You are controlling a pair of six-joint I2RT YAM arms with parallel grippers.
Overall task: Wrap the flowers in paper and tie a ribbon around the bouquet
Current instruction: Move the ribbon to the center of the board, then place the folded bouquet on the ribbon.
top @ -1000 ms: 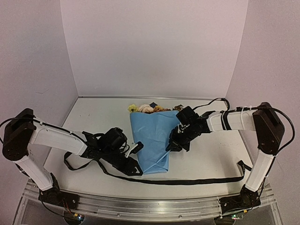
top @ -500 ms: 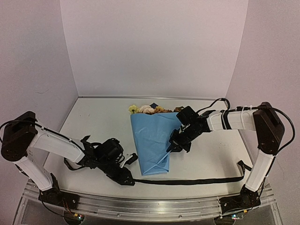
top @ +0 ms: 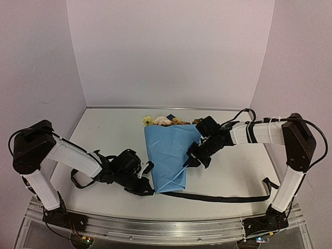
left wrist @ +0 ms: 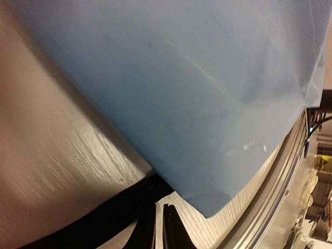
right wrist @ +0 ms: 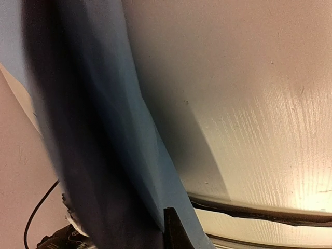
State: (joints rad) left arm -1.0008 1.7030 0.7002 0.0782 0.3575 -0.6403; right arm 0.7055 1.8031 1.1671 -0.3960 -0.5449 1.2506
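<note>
Bouquet (top: 166,148) laid in the middle of the table (top: 104,132), flower heads (top: 160,121) at the far end, left claw (left wrist: 159,227) nearly closed but empty by the cone's tip, right claw (top: 191,162) clenched at the right edge of the paper (right wrist: 98,129).

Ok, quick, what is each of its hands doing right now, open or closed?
Left gripper: fingers nearly closed, holding nothing.
Right gripper: fingers closed, apparently on the paper at its edge.

The ribbon (top: 223,198) (flat) crosses the near table (top: 104,129); far-left corner open.
</note>
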